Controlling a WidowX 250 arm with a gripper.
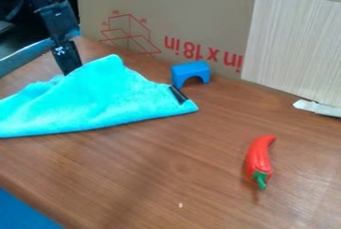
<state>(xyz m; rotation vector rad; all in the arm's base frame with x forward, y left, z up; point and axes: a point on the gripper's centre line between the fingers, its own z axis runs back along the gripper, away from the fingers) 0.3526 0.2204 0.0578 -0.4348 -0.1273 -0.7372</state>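
Crumb [180,204] and Red Pepper [258,159] Share Wooden Table [166,158] With Rumpled Cloth [100,98]

A black robot gripper [71,68] hangs at 10 o'clock from the centre of the view, its lower end at the far edge of the turquoise cloth; whether it is wide, narrow or gripping the fabric cannot be told. The cloth spreads across the table at 9 o'clock, raised in a soft peak just right of the gripper and tapering to a corner near the centre. A short black strip [178,94] lies at that corner. Just beyond it, at 1 o'clock, stands a blue arch-shaped block [191,69]. The pepper, green stem toward the camera, lies well apart between 4 and 5 o'clock, the pale crumb at 6. Cardboard [200,9] with red print rises behind the table at 12 o'clock, a light wood-grain panel [293,49] against it at 2. A white scrap [316,107] sits by the panel's foot at 3 o'clock, and a blue surface [23,213] shows past the table's edge between 7 and 8.
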